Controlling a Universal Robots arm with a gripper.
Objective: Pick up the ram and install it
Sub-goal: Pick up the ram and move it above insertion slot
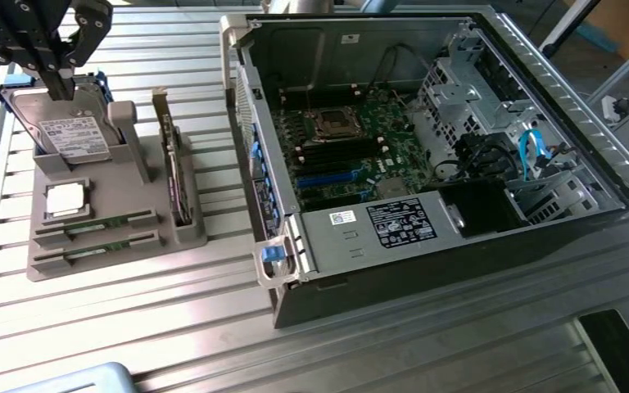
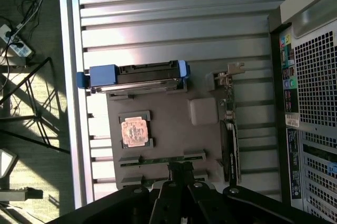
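Ram: a thin green stick [image 1: 101, 223] [image 2: 158, 159] on its long edge in a slot of the grey holder [image 1: 128, 201] [image 2: 174, 129], at the end of the holder away from the hard drive.
Second stick: a like green stick [image 1: 94, 247] in the next slot, parallel to the ram and just beside it, at the holder's very edge.
My fingers: pressed together, pinching nothing [image 1: 63, 86] [image 2: 181, 169].
Ram to my fingers: in the exterior view I hang above the top edge of the hard drive, at the opposite end of the holder from both sticks and well apart from them. In the wrist view my fingertips overlap the slot next to the ram, with the ram just past them.
CPU: a square chip [image 1: 65, 199] [image 2: 135, 132] flat in its recess, between the ram and the hard drive.
Hard drive: silver, white label, blue brackets, upright in the holder [image 1: 74, 135] [image 2: 142, 77].
Card: upright on edge along the holder's side nearest the case [image 1: 169, 160] [image 2: 230, 129].
Case: open, on its side at the exterior view's right [image 1: 560, 90] [image 2: 310, 77], with the green motherboard [image 1: 347, 155] exposed inside.
Table: ribbed metal [image 1: 183, 311], carrying the holder and the case side by side.
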